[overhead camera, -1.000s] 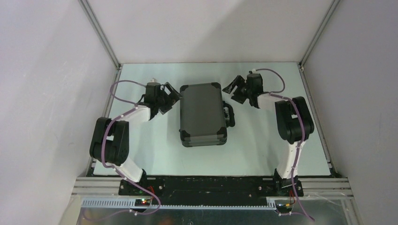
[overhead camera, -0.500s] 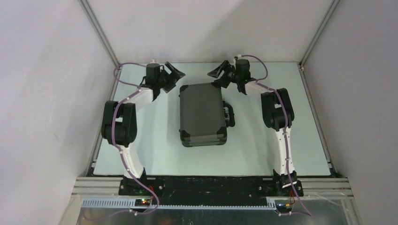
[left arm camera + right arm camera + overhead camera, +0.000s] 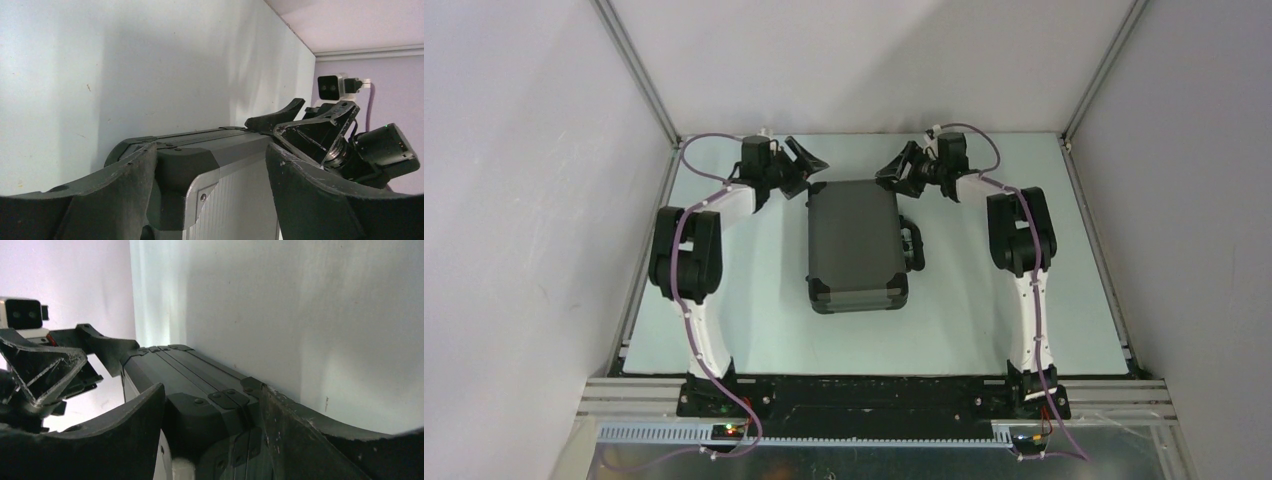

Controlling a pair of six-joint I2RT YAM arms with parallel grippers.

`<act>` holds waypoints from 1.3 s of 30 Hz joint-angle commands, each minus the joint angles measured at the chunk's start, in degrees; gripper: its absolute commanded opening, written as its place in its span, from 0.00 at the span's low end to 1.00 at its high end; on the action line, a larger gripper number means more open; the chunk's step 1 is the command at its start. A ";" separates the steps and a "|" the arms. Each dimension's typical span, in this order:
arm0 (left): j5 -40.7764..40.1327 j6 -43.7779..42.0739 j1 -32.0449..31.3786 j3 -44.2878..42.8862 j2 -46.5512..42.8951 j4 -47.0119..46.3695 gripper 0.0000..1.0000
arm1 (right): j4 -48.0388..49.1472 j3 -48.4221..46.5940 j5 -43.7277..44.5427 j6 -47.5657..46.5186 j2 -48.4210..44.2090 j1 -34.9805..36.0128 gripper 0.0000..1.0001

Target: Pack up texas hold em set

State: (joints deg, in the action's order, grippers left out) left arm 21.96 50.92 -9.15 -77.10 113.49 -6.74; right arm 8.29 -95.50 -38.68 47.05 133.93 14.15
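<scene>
A: Where is the briefcase (image 3: 857,240) sitting right now?

B: It is lying flat and shut at the centre of the overhead view, resting on the tabletop (image 3: 744,300). Its handle (image 3: 914,245) is pointing toward the right of the frame. Nothing of its contents is showing.

A: And what is changing with the arms?

B: A second ago they were flanking the case, one at each long side. Now both are reaching up the frame to its top edge. The left end effector (image 3: 812,172) is arriving at the upper left corner of the case. The right end effector (image 3: 890,172) is arriving at the upper right corner, so they are facing each other across that edge.

A: Are they gripping anything?

B: The right one is, the left is not. Both are standing spread wide, with nothing between them but a corner of the case. In each wrist view the fingers (image 3: 125,185) are straddling a corner, and the right one's pads are pressing on it.

A: What is that telling you about the task?

B: I am reading the packing itself as done, since the lid is down. The pair are probably setting up to square, push or steady the case from that edge. Whether the latches are fastened I cannot tell, as they are not showing clearly in any view.
</scene>
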 commanded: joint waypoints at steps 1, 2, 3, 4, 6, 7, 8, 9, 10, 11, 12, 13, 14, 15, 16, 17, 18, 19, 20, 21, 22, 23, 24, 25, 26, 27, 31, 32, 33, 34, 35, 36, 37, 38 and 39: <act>3.12 -1.78 -0.84 -1.28 1.00 -0.91 0.82 | -20.44 -1.31 -11.72 -13.25 -1.27 -0.12 0.71; 3.28 -1.85 -0.94 -1.16 1.06 -0.80 0.82 | -23.61 -2.20 -12.42 -15.46 -1.01 -0.08 0.71; 3.49 -1.91 -1.11 -1.05 1.04 -0.72 0.82 | -24.79 -2.68 -12.80 -17.09 -0.89 0.05 0.71; 3.56 -2.10 -1.30 -0.75 1.03 -0.66 0.82 | -26.50 -2.81 -13.46 -17.65 -0.58 0.11 0.71; 3.56 -2.46 -1.90 -0.13 0.96 -0.58 0.82 | -28.17 -2.83 -14.49 -18.97 0.02 0.68 0.71; 3.63 -2.61 -2.40 0.12 0.84 -0.56 0.82 | -29.00 -2.69 -14.76 -19.79 0.19 1.20 0.71; 3.67 -2.94 -2.93 0.66 0.76 -0.56 0.82 | -29.41 -2.59 -15.13 -20.24 0.57 1.48 0.71; 3.63 -3.11 -3.13 0.91 0.70 -0.55 0.82 | -29.90 -2.25 -15.29 -20.94 0.73 2.02 0.71; 3.65 -3.48 -3.61 1.36 0.69 -0.55 0.82 | -30.00 -2.07 -15.38 -21.25 1.03 2.33 0.71; 3.68 -3.60 -3.82 1.76 0.72 -0.51 0.82 | -30.18 -1.64 -15.36 -21.59 1.18 2.82 0.71; 3.83 -3.73 -4.09 1.90 0.87 -0.53 0.81 | -30.31 -1.50 -15.32 -21.71 1.58 3.12 0.71; 3.90 -3.79 -4.28 2.23 0.90 -0.55 0.81 | -30.65 -1.23 -15.23 -21.88 1.88 3.57 0.71; 4.06 -3.84 -4.58 2.40 0.84 -0.55 0.81 | -30.86 -0.93 -15.26 -22.03 1.92 3.76 0.71; 4.06 -4.10 -4.79 2.86 0.76 -0.55 0.81 | -31.05 -0.61 -15.24 -22.40 1.85 4.17 0.71; 4.06 -4.26 -5.10 3.06 0.43 -0.55 0.81 | -31.05 0.15 -15.26 -22.67 1.68 4.45 0.71; 4.06 -4.56 -5.23 3.42 0.18 -0.51 0.81 | -30.95 0.67 -15.26 -22.82 1.27 4.60 0.71; 4.06 -4.71 -5.59 3.56 -0.06 -0.53 0.81 | -30.78 1.77 -15.23 -22.97 1.08 4.88 0.71; 4.06 -4.89 -5.73 3.87 -0.18 -0.55 0.81 | -30.66 2.32 -15.16 -22.97 0.59 4.95 0.71; 4.04 -4.92 -6.00 4.01 -0.37 -0.55 0.81 | -30.34 3.61 -15.14 -23.10 0.30 5.04 0.71; 4.09 -4.94 -6.12 4.14 -0.46 -0.55 0.81 | -29.91 4.42 -15.23 -23.03 -0.50 5.07 0.71; 4.24 -4.99 -6.38 4.19 -0.53 -0.60 0.81 | -28.53 6.53 -15.26 -22.63 -0.95 5.04 0.71; 4.33 -5.02 -6.48 4.34 -0.54 -0.57 0.81 | -27.55 7.64 -15.50 -22.31 -2.03 5.07 0.70; 4.39 -5.07 -6.71 4.42 -0.55 -0.56 0.81 | -25.59 10.28 -15.66 -21.64 -2.63 5.05 0.70; 4.45 -5.13 -6.87 4.55 -0.51 -0.55 0.81 | -24.76 11.54 -15.80 -21.33 -3.52 5.11 0.70; 4.56 -5.22 -7.14 4.57 -0.41 -0.55 0.81 | -23.73 13.49 -15.77 -21.11 -4.12 5.30 0.70; 4.65 -5.32 -7.49 4.59 -0.35 -0.60 0.81 | -23.39 14.38 -15.66 -21.11 -4.69 5.37 0.70; 4.77 -5.56 -8.62 4.50 -0.29 -0.54 0.80 | -21.04 19.06 -14.51 -20.43 -6.40 6.18 0.70; 4.81 -5.56 -8.79 4.46 -0.29 -0.55 0.80 | -19.48 20.96 -14.46 -19.74 -6.93 6.51 0.70; 4.82 -5.56 -9.16 4.43 -0.35 -0.51 0.80 | -18.85 22.53 -14.39 -19.55 -7.19 7.05 0.70; 4.88 -5.56 -9.28 4.46 -0.41 -0.50 0.80 | -17.86 23.24 -14.25 -19.12 -7.61 7.30 0.70; 4.90 -5.56 -9.54 4.48 -0.45 -0.52 0.80 | -17.07 24.95 -14.15 -18.44 -7.75 7.78 0.70; 4.96 -5.61 -9.65 4.63 -0.50 -0.55 0.80 | -15.39 25.82 -14.15 -17.98 -8.12 8.02 0.70; 5.08 -5.63 -9.94 4.70 -0.54 -0.55 0.80 | -14.52 27.59 -14.15 -17.13 -8.27 8.49 0.70; 5.14 -5.71 -10.02 4.86 -0.55 -0.55 0.80 | -13.02 28.50 -13.95 -16.79 -8.60 8.77 0.70; 5.23 -5.77 -10.21 4.94 -0.73 -0.55 0.80 | -12.33 30.17 -13.83 -16.32 -8.86 9.27 0.70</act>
State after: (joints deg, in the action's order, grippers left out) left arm 17.41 42.92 -12.49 -73.93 113.89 -11.40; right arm 8.69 -75.46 -48.71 29.87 120.79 13.82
